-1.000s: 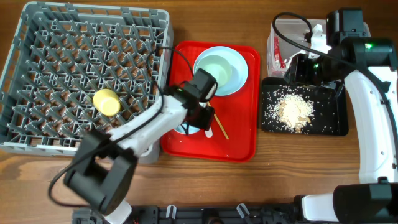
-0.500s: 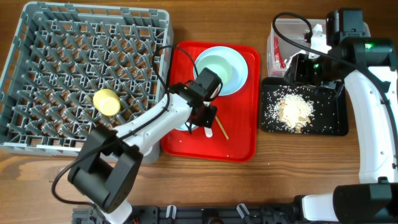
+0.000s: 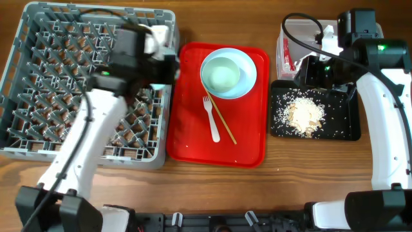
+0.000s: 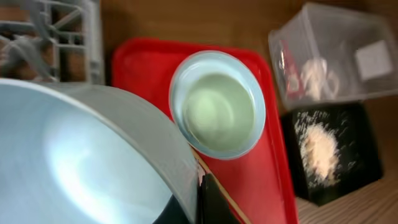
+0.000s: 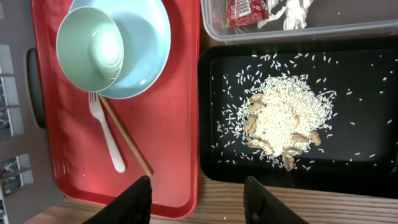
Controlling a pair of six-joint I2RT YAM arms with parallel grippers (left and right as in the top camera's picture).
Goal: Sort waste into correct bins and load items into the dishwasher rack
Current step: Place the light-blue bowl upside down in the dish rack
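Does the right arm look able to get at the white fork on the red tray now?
Probably yes. The right gripper is open and empty, and the fork lies uncovered on the red tray, though a chopstick lies close beside it.

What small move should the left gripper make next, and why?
Probably lower the bowl into the dishwasher rack, between its pegs, before opening: the left gripper is shut on the bowl above the rack.

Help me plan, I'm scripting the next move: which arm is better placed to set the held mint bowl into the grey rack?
Left. The left pincer is shut on the bowl, right at the rack. The right pincer hangs open and empty near the black tray, beyond the red tray.
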